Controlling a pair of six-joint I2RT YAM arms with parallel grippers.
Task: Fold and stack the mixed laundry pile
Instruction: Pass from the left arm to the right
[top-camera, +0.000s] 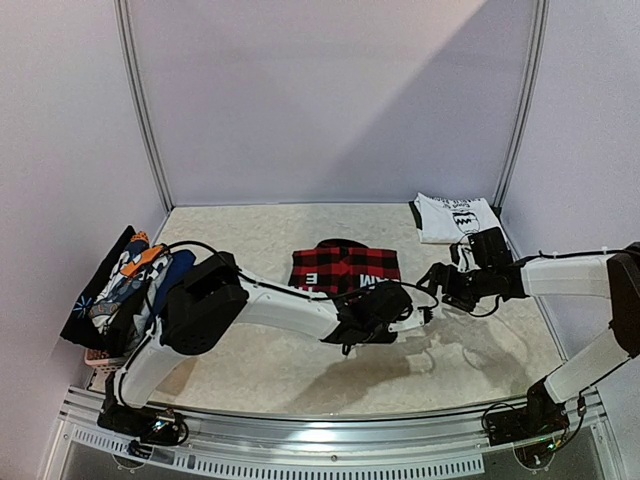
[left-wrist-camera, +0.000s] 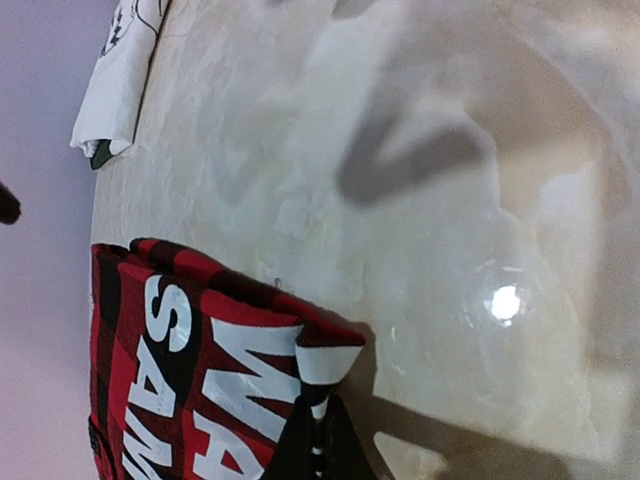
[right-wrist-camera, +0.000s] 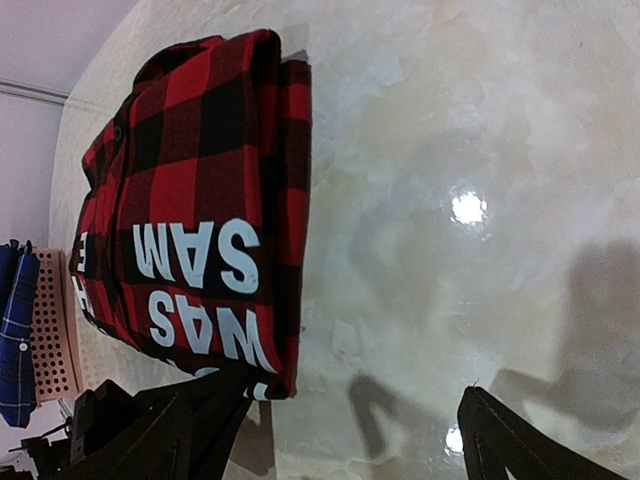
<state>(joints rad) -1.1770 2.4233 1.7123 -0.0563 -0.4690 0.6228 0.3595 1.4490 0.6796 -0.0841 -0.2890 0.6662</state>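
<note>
Left gripper (top-camera: 415, 322) pinches closed on the near corner of the folded red-and-black plaid fabric shirt (top-camera: 345, 268), likely to tidy its fold. Right gripper (top-camera: 432, 280) hovers just beside that shirt, spread wide, ready to help.

shirt (top-camera: 345, 267) left of t-shirt (top-camera: 455, 217)

walls (top-camera: 330, 90): plain pale lilac, seen on three sides | corner posts (top-camera: 143, 110): slim metal uprights, set at both back corners | tabletop (top-camera: 250, 235): cream, marbled, glossy | rail (top-camera: 330, 430): ribbed metal, mounted along the near edge | light: cast from overhead, a bright spot (left-wrist-camera: 505, 300) is mirrored in the surface, grey shadows (left-wrist-camera: 400, 165) are thrown beside it
</note>
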